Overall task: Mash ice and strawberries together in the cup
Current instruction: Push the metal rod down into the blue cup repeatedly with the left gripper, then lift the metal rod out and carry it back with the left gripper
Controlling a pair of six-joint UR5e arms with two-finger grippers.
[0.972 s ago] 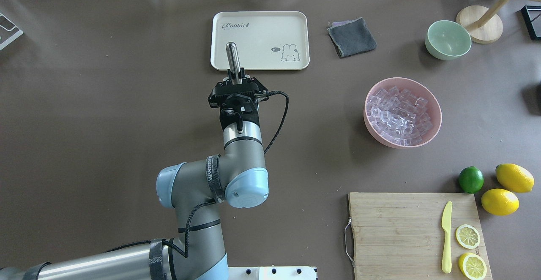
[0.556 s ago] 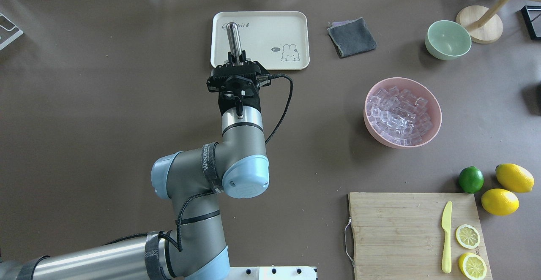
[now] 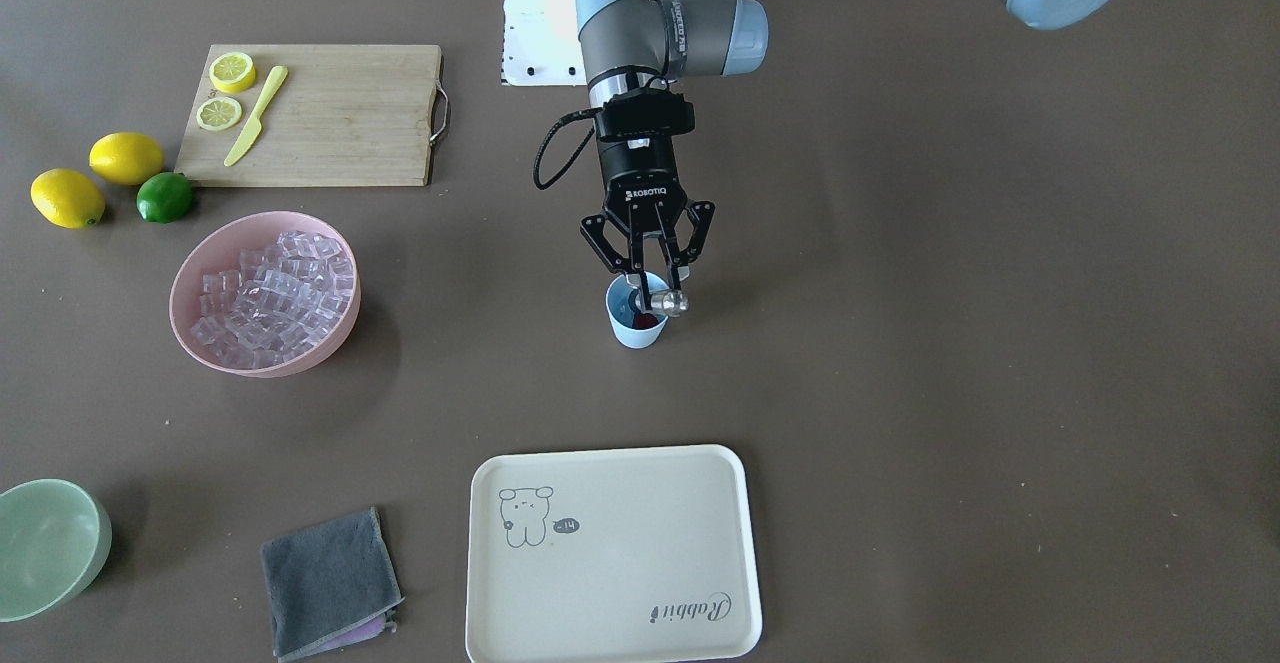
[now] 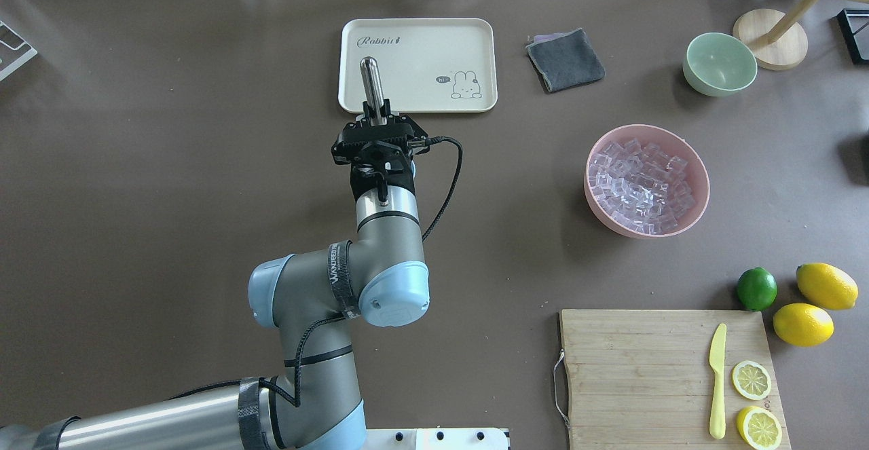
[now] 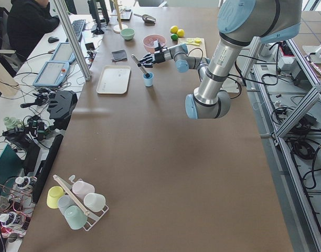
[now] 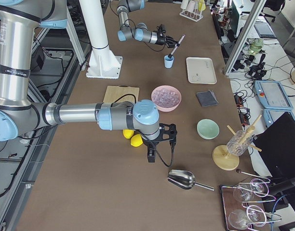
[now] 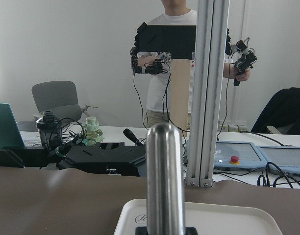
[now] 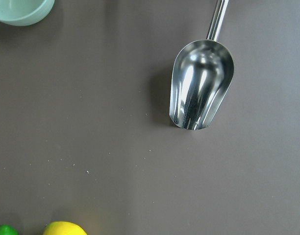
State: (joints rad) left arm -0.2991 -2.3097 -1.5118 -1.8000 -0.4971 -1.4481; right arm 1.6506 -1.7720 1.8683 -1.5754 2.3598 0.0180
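- Cup [image 3: 634, 331] stands upright on the worktop [image 3: 900, 363], between the robot's base and the cream tray [image 3: 650, 513] and apart from both.
- Left gripper [image 3: 653, 285] hangs directly over the cup and points nearly sideways. Its fingers are closed on the shaft of a steel muddler [image 4: 371, 82].
- Muddler is tilted: the lower end sits inside the cup, and the rounded top leans away from the robot towards the tray.
- Strawberry [image 3: 646, 320] shows only as a red patch low in the cup, at the muddler's end. The leafy top cannot be made out.
- Ice [image 3: 270, 298] is a heap of clear cubes in the pink bowl [image 3: 188, 278], well apart from the cup on the robot's right. Cannot tell whether any cubes are in the cup.
- Right gripper [image 6: 159, 138] is well above the worktop near the two whole lemons [image 6: 136, 140]. It is seen only from the side, and its fingers are open.
- Right wrist camera looks straight down on a steel scoop [image 8: 201, 88] lying on the worktop.
- Cutting board [image 3: 340, 113] carries a yellow knife [image 3: 255, 115] and two lemon slices [image 3: 231, 70]. A lime [image 3: 165, 197] lies just off its corner, beside the lemons.
- Grey cloth [image 3: 330, 583] lies beside the tray, with a pale green bowl [image 3: 50, 543] further out.
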